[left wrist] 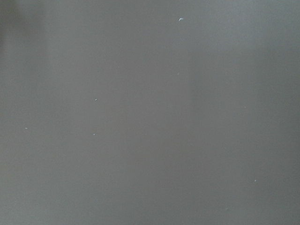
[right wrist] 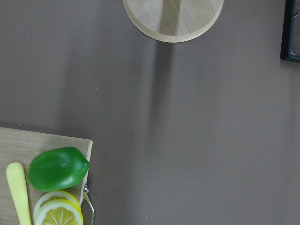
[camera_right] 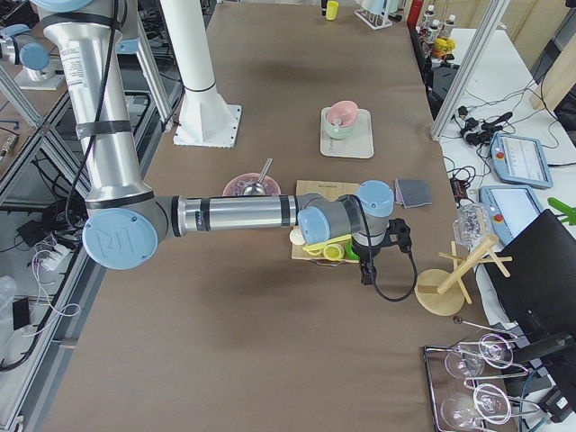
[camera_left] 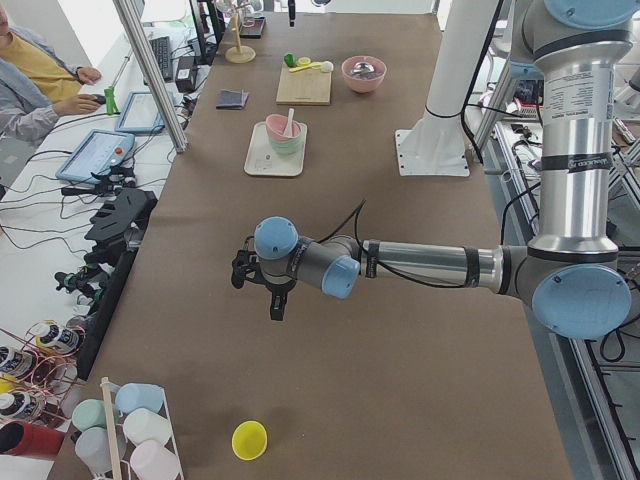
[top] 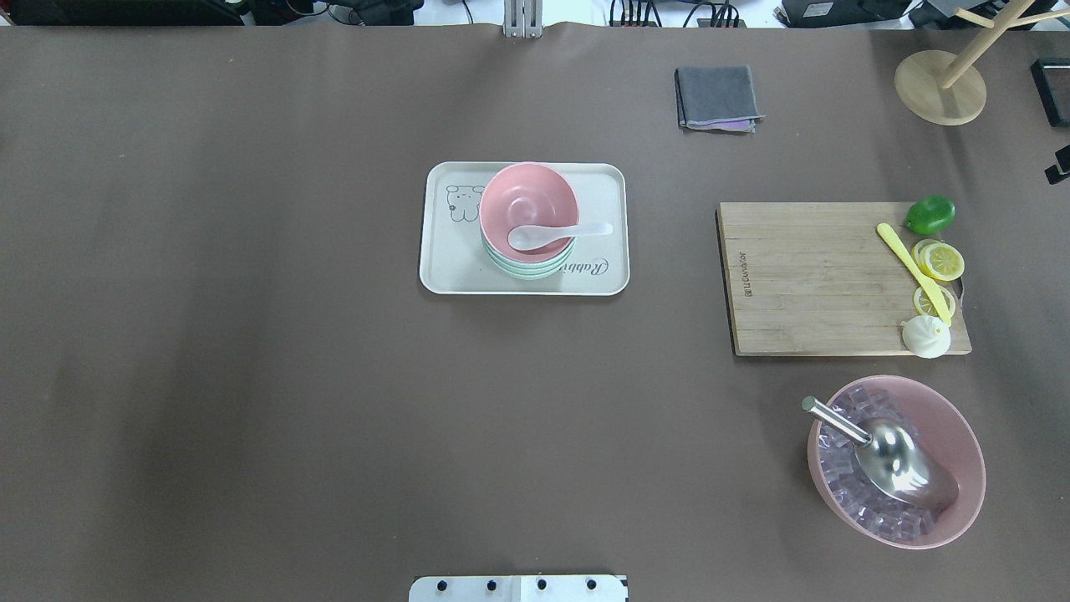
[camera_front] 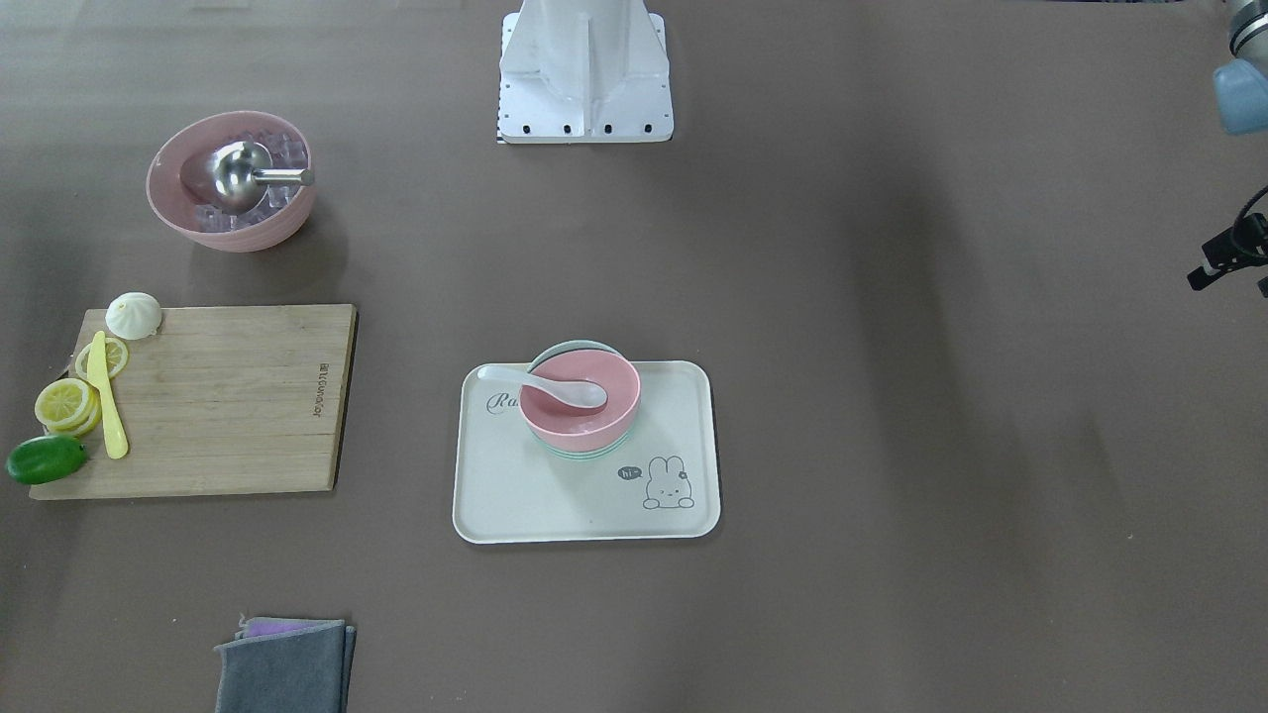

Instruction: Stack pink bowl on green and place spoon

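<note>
A pink bowl [top: 528,203] sits stacked on pale green bowls [top: 528,266] on a cream rabbit tray [top: 445,267]. A white spoon [top: 552,235] lies in the pink bowl with its handle over the rim. The stack also shows in the front view [camera_front: 581,401]. My left gripper [camera_left: 277,305] hangs over bare table far from the tray; only a black part of it shows at the front view's edge [camera_front: 1226,259]. My right gripper [camera_right: 364,270] hangs between the cutting board and a wooden stand. Both are open. Neither wrist view shows fingers.
A wooden cutting board [top: 819,280] holds a lime [top: 930,215], lemon slices [top: 943,261], a yellow knife and a white bun. A large pink bowl [top: 961,435] holds ice cubes and a metal scoop [top: 894,456]. A folded grey cloth [top: 717,97] and a wooden stand [top: 940,87] lie at the far side.
</note>
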Tool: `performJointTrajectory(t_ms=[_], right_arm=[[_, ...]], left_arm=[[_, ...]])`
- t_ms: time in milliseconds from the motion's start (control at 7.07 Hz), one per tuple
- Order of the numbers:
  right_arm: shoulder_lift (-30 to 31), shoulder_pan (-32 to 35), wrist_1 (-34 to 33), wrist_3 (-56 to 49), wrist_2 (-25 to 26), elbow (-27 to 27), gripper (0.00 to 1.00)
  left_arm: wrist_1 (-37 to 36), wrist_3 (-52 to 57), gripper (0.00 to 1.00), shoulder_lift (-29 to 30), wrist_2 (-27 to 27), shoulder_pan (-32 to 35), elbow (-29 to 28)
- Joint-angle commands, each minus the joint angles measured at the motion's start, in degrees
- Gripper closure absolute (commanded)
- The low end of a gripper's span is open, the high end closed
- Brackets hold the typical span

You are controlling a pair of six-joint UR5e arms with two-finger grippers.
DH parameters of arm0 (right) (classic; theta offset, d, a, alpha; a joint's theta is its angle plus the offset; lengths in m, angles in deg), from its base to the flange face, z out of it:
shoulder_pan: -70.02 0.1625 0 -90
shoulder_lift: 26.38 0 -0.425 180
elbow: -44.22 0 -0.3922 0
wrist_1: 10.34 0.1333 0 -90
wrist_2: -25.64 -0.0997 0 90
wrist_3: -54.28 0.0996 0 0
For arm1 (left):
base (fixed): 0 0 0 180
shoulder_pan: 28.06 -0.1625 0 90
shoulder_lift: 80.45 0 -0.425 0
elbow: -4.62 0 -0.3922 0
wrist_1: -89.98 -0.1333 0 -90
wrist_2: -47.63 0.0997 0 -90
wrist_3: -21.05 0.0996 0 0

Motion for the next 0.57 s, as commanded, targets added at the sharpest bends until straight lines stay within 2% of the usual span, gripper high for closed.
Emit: performJointTrajectory(t_ms=[0,283,425], right_arm=[[1.7,0.6,3.3,-0.4,-0.4,-0.5,0.00],[3.6,0.6,13.2,0.5,-0.5,-2.8,0.00],[3.6,0.5,13.5,0.4,-0.8,-2.5,0.00]], left_arm=[[-0.9,1.0,0.02,-1.0,-0.1,3.9,-0.5],[-3.4,0.8,0.02,-0.9,-0.9,4.1,-2.1],[-3.5,1.4,0.02,-0.9,-0.5,4.4,-2.4]])
